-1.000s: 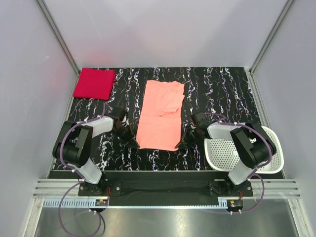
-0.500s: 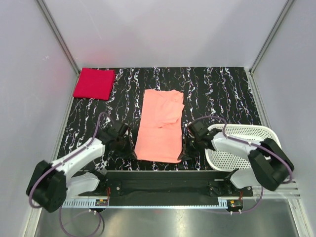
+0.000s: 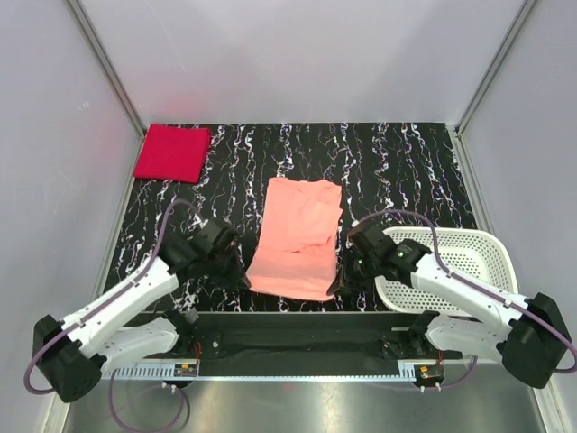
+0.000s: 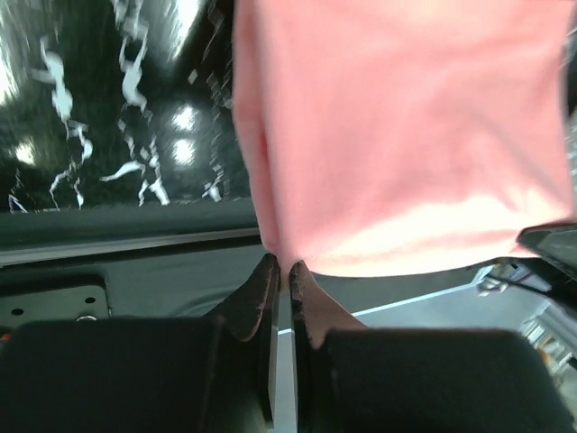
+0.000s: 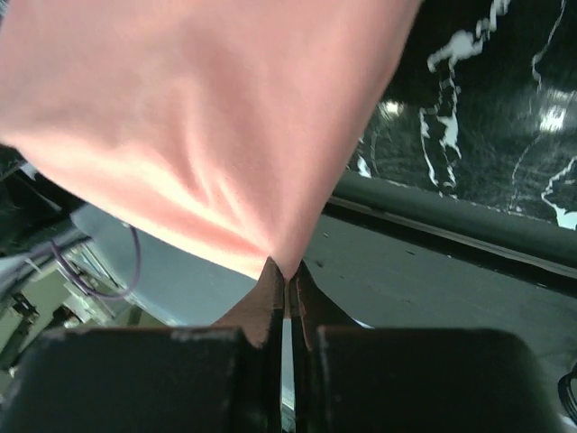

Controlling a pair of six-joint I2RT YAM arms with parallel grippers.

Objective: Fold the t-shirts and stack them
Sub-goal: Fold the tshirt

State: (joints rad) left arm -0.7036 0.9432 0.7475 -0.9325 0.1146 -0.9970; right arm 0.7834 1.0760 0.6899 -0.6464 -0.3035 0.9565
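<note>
The salmon-pink t-shirt lies lengthwise in the middle of the black marbled table, its near hem lifted. My left gripper is shut on the near left corner of the pink t-shirt. My right gripper is shut on the near right corner of the pink t-shirt. Both hold the hem stretched between them above the table's front edge. The red t-shirt lies folded in a neat rectangle at the far left corner.
A white perforated basket stands at the near right, beside the right arm. The table's black front rail runs just below the lifted hem. Grey walls close in the left, back and right.
Both arms have raised their grippers and drawn them slightly toward the near side. The grippers took the near corners of the pink t-shirt and lifted the hem; the shirt now looks shorter.
</note>
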